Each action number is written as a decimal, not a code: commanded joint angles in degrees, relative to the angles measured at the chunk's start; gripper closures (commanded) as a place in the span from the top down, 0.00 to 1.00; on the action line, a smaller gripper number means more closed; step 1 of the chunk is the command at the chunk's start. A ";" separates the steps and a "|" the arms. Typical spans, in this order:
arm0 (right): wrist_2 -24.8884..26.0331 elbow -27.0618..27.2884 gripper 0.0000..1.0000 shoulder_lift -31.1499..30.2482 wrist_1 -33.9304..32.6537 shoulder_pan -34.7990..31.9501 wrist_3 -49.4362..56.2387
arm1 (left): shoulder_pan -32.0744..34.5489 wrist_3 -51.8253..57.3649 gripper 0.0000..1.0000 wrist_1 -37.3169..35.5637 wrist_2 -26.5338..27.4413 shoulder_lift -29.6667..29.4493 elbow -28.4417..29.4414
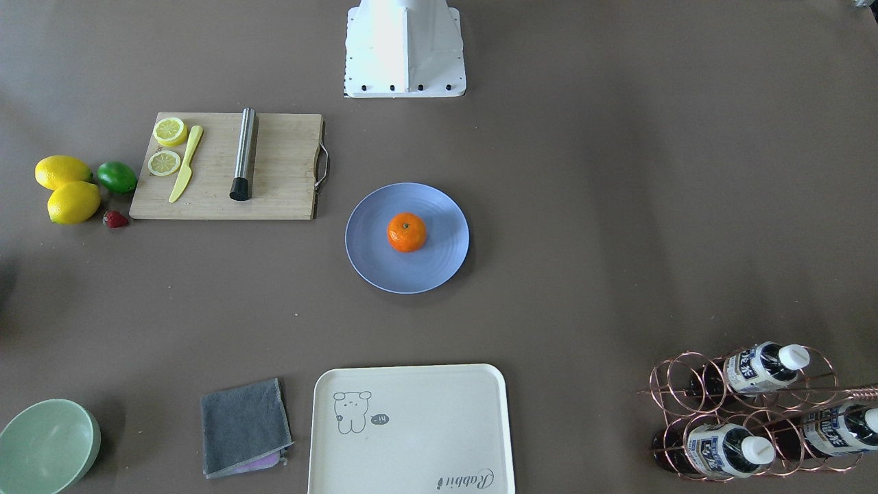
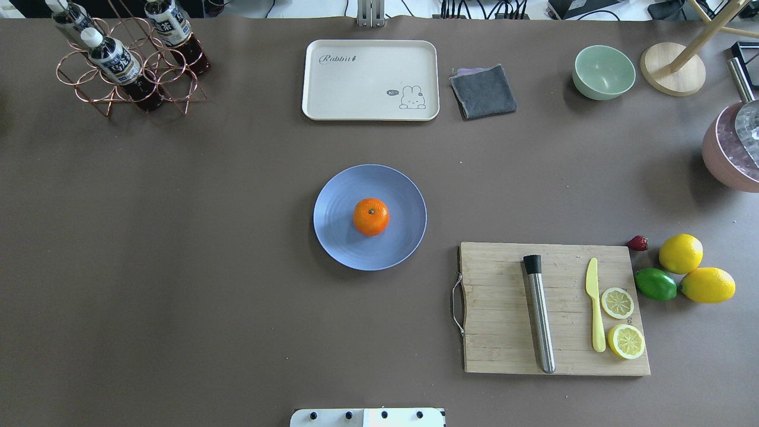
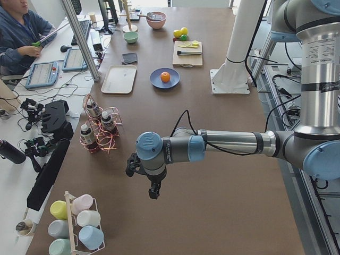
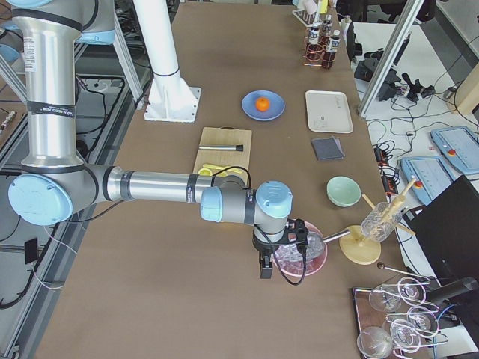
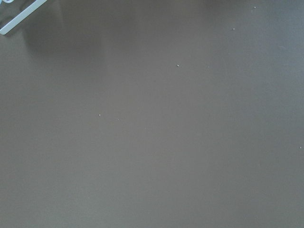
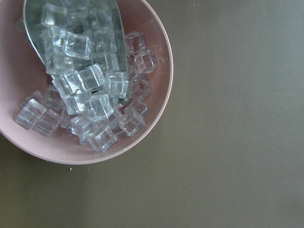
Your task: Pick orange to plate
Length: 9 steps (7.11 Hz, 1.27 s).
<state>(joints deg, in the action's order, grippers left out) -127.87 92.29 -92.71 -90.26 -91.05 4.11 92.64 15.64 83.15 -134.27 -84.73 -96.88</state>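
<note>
Closest to the robot's base, no arm or gripper shows in the overhead view, so neither is over the working area. The left gripper (image 3: 154, 190) hangs above the brown table (image 2: 178, 237) out at the robot's left end, near the wire bottle rack (image 3: 98, 133), and its wrist camera sees only table top. The right gripper (image 4: 265, 265) hangs at the opposite end, just beside the pink bowl of ice cubes (image 6: 154, 114), which fills part of its wrist view. Both grippers appear only in the side views, so I cannot tell whether their fingers are spread or pressed together. Both are well apart from the fruit.

A little further out, on the robot's right, lies the cutting board (image 2: 504, 308) with its lemon slices, near the plate but not touching it.

In the middle of the table the orange (image 2: 371, 216) sits on the plate (image 2: 338, 243), close to its centre. Its stem dot faces up, it lies wholly inside the rim, and nothing touches it. Beyond it, at the far edge, lies the cream tray (image 2: 367, 59).

Judging from this, the task looks complete: the orange is picked, placed and released, and it appears to rest steadily. Nothing seems left to do with either thing, except perhaps bringing the arms to a rest pose
</note>
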 commanded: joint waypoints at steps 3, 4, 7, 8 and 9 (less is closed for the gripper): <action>-0.19 0.26 1.00 0.16 0.00 0.00 -0.07 | 0.00 0.00 0.98 -0.01 0.06 0.00 -0.06; -0.19 0.34 1.00 0.33 0.00 0.00 -0.07 | 0.00 0.09 0.98 0.08 -0.03 0.00 -0.23; -1.41 0.26 1.00 0.07 0.00 0.00 0.02 | 0.00 0.00 0.98 0.61 -0.03 -0.09 -0.15; -1.50 0.43 1.00 -0.02 0.00 0.00 0.02 | 0.00 0.00 0.98 0.61 -0.03 -0.09 -0.15; -1.50 0.43 1.00 -0.11 0.00 0.00 0.02 | -0.09 -0.09 0.98 0.61 -0.03 -0.43 -0.06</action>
<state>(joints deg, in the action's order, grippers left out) -129.24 92.71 -92.70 -90.26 -91.05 4.13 92.61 15.62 83.74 -134.29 -84.91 -97.00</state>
